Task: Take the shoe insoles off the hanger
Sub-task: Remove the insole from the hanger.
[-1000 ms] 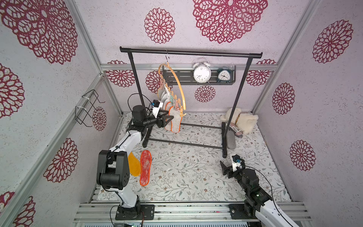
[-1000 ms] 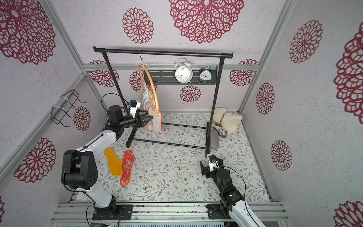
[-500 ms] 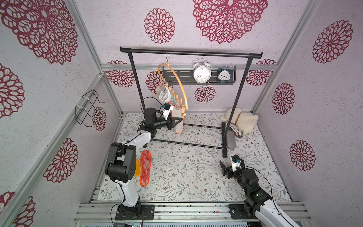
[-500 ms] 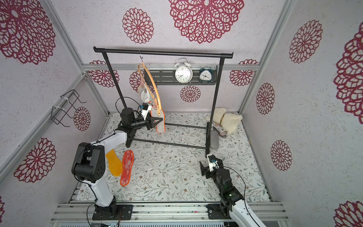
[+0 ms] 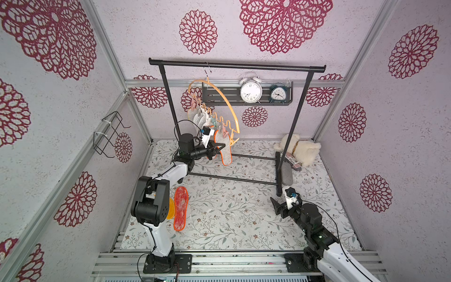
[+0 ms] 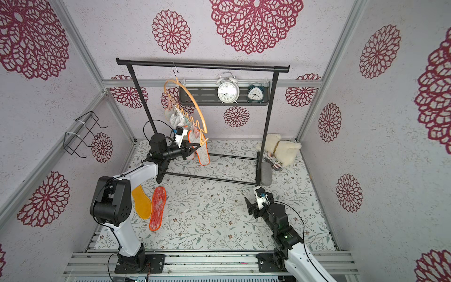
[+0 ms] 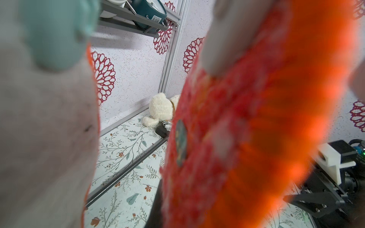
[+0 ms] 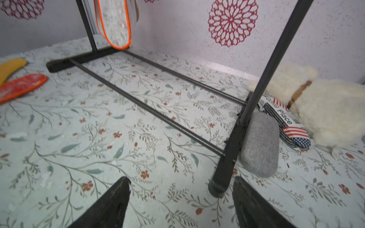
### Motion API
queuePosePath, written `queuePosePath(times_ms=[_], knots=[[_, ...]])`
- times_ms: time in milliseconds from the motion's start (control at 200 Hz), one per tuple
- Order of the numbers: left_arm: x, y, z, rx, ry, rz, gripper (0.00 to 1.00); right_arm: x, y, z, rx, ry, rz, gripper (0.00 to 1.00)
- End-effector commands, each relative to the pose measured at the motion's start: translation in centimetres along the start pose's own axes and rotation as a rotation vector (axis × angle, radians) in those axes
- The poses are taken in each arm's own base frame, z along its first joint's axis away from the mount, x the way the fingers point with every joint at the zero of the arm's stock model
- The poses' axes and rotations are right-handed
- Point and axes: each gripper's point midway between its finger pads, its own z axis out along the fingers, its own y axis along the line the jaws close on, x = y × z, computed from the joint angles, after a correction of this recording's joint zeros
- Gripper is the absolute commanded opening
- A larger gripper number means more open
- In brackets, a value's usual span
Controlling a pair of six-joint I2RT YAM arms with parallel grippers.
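Where the insoles are: most hang from pins (image 5: 220, 128) along the hanger (image 5: 236, 122), which hooks onto the rack (image 5: 234, 66). A red insole (image 5: 180, 207) and a yellow insole (image 6: 141, 201) lie on the floor (image 5: 244, 207) beside the left arm (image 5: 156, 202).
Left gripper (image 5: 218, 147): closed tight near the middle of the front insole (image 5: 225, 152), well below its pin. I judge the insole to be pinched between the jaws.
Right gripper (image 8: 180, 179): jaws wide with nothing in them, low over the floor near the rack's foot and well apart from the hanger.
Handling: probably very light, thin and floppy, so it should bend rather than resist. The cloth face likely gives a fair hold.
Where to hold: across the flat faces and close to the pin, so that a pull goes straight into the clip and not into a bend.
Risk: the hanger hangs free on its hook, so a pull may swing it or slide it along the rack before the pin lets go.
Hidden: the front insole's blurred red face (image 7: 227, 138) fills the left wrist view, and the contact itself cannot be seen.
Hard to make out: the back insoles (image 5: 199, 118) overlap, so their number and colours cannot be told. In a top view the left arm covers most of the yellow insole.
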Motion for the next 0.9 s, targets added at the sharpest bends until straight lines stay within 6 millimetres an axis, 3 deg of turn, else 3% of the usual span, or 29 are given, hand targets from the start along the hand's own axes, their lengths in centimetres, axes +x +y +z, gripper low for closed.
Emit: queuePosePath(times_ms=[0, 170, 280, 325, 485, 625, 896], knots=[[-1.7, -1.0, -0.9, 0.030, -0.029, 0.023, 0.00, -6.5, 1.2, 0.0, -0.096, -0.183, 0.070, 0.83], [-1.5, -1.3, -1.6, 0.050, 0.002, 0.015, 0.00, -11.9, 4.0, 3.6, -0.286, -0.189, 0.016, 0.84], [-1.2, -1.5, -2.1, 0.052, 0.046, 0.016, 0.00, -16.9, 5.1, 6.1, -0.372, -0.255, -0.026, 0.84], [-1.0, -1.7, -2.2, 0.059, 0.066, 0.021, 0.00, -18.1, 5.4, 7.7, -0.407, -0.248, -0.031, 0.83], [-1.1, -2.1, -2.8, 0.078, 0.098, 0.014, 0.00, -23.3, 7.7, 11.7, -0.591, -0.278, -0.074, 0.75], [-1.5, -2.4, -3.3, 0.100, 0.103, 0.006, 0.00, -26.6, 9.7, 13.8, -0.764, -0.311, -0.090, 0.71], [-1.6, -3.0, -3.8, 0.149, 0.121, -0.022, 0.00, -29.8, 12.1, 17.2, -0.942, -0.325, -0.082, 0.64]])
